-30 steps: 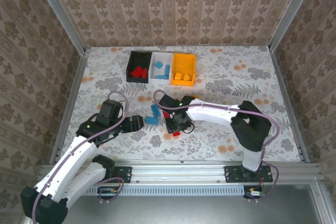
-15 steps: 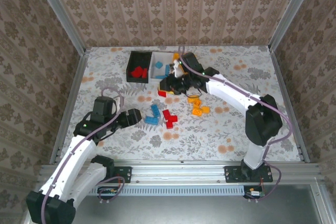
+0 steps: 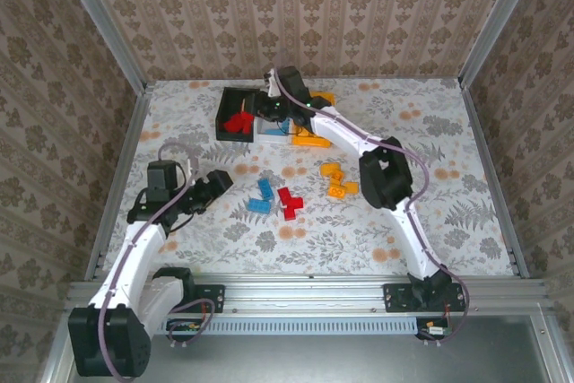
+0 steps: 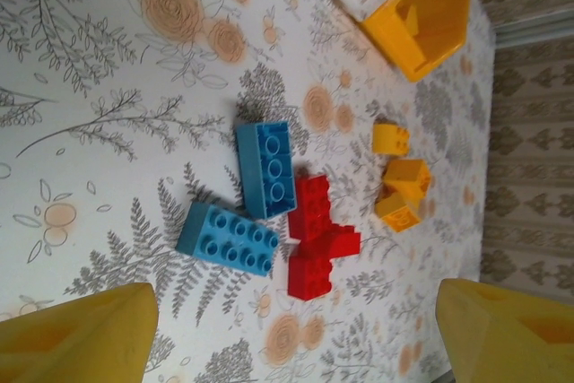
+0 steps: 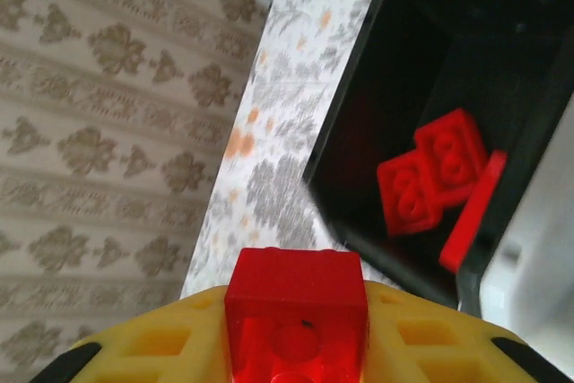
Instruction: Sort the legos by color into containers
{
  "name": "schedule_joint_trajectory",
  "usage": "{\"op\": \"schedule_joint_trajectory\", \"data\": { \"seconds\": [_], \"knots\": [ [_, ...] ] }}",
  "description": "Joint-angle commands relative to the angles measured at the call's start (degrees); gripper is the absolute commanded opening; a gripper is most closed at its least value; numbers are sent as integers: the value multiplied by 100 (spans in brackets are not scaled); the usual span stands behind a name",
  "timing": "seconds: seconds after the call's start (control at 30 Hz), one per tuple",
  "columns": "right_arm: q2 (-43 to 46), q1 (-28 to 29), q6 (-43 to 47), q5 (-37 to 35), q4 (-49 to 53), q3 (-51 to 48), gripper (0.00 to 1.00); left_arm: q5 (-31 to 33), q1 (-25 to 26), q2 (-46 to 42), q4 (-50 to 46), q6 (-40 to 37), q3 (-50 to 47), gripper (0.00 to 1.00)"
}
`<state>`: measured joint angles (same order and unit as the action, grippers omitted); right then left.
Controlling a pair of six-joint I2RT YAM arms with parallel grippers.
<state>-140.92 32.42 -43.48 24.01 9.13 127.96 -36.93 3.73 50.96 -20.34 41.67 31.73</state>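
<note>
My right gripper (image 3: 262,107) hangs over the black bin (image 3: 224,105) at the back, shut on a red lego (image 5: 296,311) between its yellow fingers. Red legos (image 5: 430,172) lie inside the black bin (image 5: 395,87). The white bin (image 3: 269,137) and orange bin (image 3: 314,139) beside it are partly hidden by the right arm. My left gripper (image 3: 220,184) is open, left of the loose legos on the table: two blue (image 4: 267,168) (image 4: 228,239), a red cluster (image 4: 318,235) and orange-yellow ones (image 4: 405,177). Nothing sits between the left fingers (image 4: 76,329).
Patterned walls enclose the table on three sides, with metal posts in the back corners. The right arm stretches diagonally from its base across the table's right half. The orange bin (image 4: 430,6) shows at the top of the left wrist view.
The right arm has swung from the loose pile at the table's middle to the back, carrying the red lego over the black bin. The left arm has moved a little toward the back.
</note>
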Motion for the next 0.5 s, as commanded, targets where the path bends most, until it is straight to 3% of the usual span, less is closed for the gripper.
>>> {"op": "schedule_joint_trajectory", "data": {
  "seconds": [0.0,0.17,0.47],
  "knots": [
    [-772,44,109,-597,86,1256,37,-502,-176,7,148,123,22,82],
    [-1781,82,116,-1167,267,2665,39,-585,-349,109,88,48,27,82],
    [-2025,62,10,-1696,-286,2746,59,-673,-509,230,-95,-166,141,82]
  ]
}}
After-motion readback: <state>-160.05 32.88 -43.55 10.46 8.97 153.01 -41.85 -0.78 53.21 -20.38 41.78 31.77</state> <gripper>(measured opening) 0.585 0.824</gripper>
